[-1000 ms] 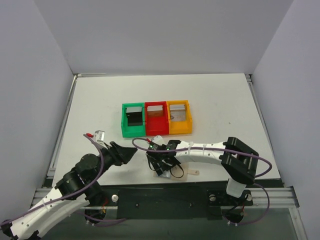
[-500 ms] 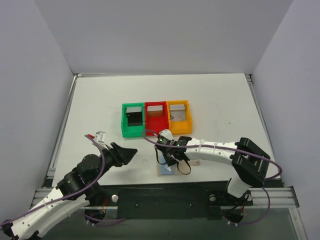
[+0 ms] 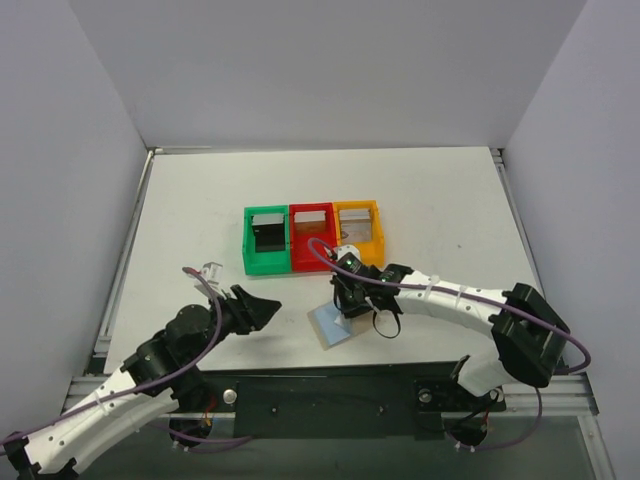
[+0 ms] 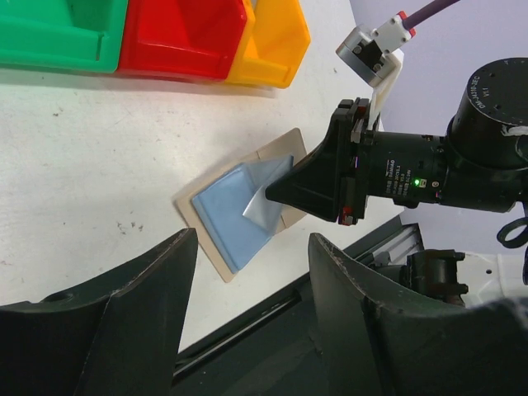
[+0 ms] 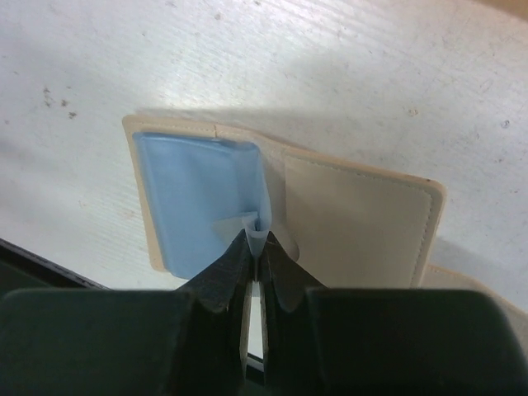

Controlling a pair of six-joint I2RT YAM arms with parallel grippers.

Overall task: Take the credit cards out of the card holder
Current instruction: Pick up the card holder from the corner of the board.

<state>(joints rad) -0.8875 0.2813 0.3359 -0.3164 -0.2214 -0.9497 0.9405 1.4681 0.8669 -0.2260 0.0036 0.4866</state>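
My card holder (image 5: 355,223) lies open on the table (image 3: 200,200) near the bins (image 3: 312,266), tan outside, light blue inside. My right gripper (image 5: 257,239) pinches a pale flap at its fold; card or lining, I cannot tell. My left gripper (image 3: 268,310) hangs spread wide

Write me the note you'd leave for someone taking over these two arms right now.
Left claw: open, holding nothing, hovering left of the card holder.
Right claw: shut, pinching a light blue edge at the holder's inner fold. Whether that is a card is unclear.
Card holder: lying open on the table, on the near side of the red bin.
Done: holder opened.
Left: drawing the cards out.
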